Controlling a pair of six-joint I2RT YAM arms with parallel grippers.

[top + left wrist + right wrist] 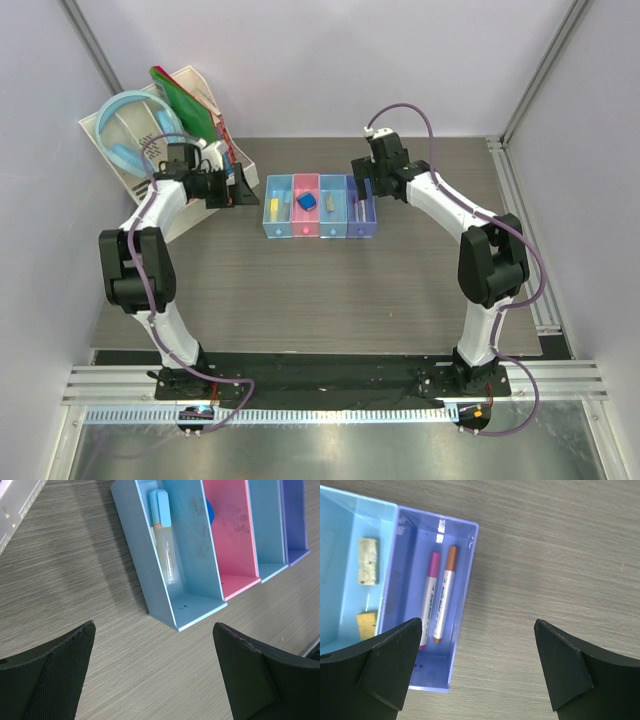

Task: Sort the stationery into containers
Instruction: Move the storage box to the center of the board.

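Hovering with jaws wide apart and empty at both left gripper, over bare table to the left of the light-blue-and-white tube in the end light-blue bin, and right gripper, beside two white pens in the purple bin; risks shoving the joined bins askew if lowered onto a wall.

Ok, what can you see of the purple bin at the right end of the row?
The purple bin is a small open-topped rectangular box of smooth, slightly glossy plastic, standing flat on the wood-grain table. It ends the row on the right, its long side joined to the light-blue bin beside it. Inside, a pink-capped pen and an orange-capped pen, both white-bodied, lie flat side by side along its length. Nothing else touches it.
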